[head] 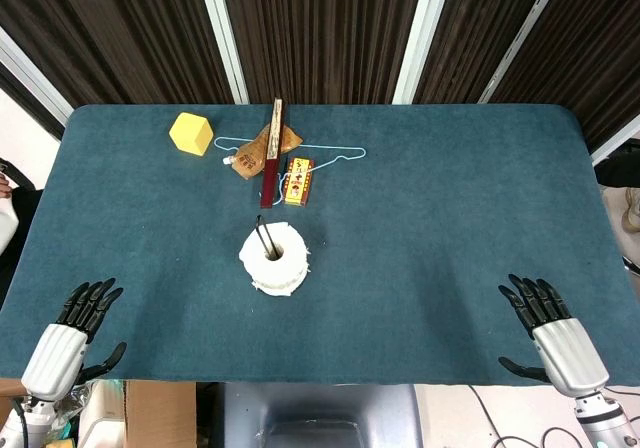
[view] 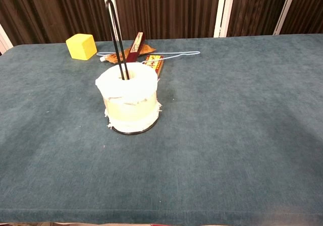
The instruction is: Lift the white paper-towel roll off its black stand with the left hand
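A teal-covered bench (head: 440, 218) fills both views, backed by dark slatted panels with white uprights.

Near the bench's middle, slightly toward the robot's left, the white paper-towel roll (view: 129, 102) sits upright on its black stand (view: 116, 30). The stand's thin rod loop rises out of the roll's core and well above it, and its ring base shows at the foot of the roll. The roll's edges are ragged. Neither hand touches it.

The left hand (head: 72, 340) is held above the near left edge of the bench, palm down, fingers spread and holding nothing. The right hand (head: 548, 330) is held above the near right edge in the same way, fingers apart and empty. Both are well apart from the roll and show only in the head view.

Beyond the roll, toward the far edge, lies a cluster of smaller things: a yellow cube (head: 191, 133) off to the left, a dark red stick-like piece (head: 270, 158) lying lengthwise, a brown pouch (head: 255, 154) partly under it, a small orange-and-yellow box (head: 298, 181) just beside it, and a pale blue wire hanger (head: 345, 153) lying flat beneath the stick-like piece and over the small box.
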Robot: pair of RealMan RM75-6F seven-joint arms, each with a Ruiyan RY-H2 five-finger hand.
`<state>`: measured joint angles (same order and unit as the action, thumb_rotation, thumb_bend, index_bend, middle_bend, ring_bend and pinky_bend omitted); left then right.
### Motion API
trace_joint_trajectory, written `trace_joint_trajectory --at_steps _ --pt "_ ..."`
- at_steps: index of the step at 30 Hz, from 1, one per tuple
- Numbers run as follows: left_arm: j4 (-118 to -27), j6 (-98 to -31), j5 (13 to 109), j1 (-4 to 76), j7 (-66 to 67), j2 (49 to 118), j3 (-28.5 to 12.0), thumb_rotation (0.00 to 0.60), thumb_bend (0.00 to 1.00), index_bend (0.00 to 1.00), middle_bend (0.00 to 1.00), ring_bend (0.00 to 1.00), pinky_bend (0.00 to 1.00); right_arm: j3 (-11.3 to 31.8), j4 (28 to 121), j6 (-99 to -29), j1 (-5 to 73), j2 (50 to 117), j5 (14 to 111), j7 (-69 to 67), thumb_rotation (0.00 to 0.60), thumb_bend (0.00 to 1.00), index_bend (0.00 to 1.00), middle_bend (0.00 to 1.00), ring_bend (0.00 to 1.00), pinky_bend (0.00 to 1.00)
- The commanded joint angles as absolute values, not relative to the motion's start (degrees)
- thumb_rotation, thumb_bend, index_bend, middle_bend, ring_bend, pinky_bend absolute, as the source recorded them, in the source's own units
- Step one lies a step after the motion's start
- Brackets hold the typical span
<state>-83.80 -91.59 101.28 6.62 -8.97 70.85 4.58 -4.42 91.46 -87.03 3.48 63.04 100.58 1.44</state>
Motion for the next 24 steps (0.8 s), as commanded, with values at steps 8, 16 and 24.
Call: trace_joint_trajectory --at_steps 8,16,24 --pt "-80.61 -88.88 105.2 11.82 -35.12 75.87 7.04 0.6 0.35 0.0 0.0 0.0 0.0 -4.29 91.86 -86.58 3.65 63.25 100.32 2.04 0.6 0.06 0.0 0.0 0.0 0.0" --pt "-77.12 -82.4 97.23 16.29 -41.32 86.26 0.99 0.6 0.33 0.0 0.0 0.0 0.01 -4.28 92.37 -85.46 4.23 63.29 100.24 2.63 0.6 0.06 0.0 0.0 0.0 0.0" --pt "-80.87 -73.3 90.7 21.61 -39.75 90.8 -3.28 0.6 0.33 0.0 0.0 0.0 0.01 -4.0 92.44 -85.33 4.22 63.07 99.38 2.52 0.6 0.06 0.0 0.0 0.0 0.0"
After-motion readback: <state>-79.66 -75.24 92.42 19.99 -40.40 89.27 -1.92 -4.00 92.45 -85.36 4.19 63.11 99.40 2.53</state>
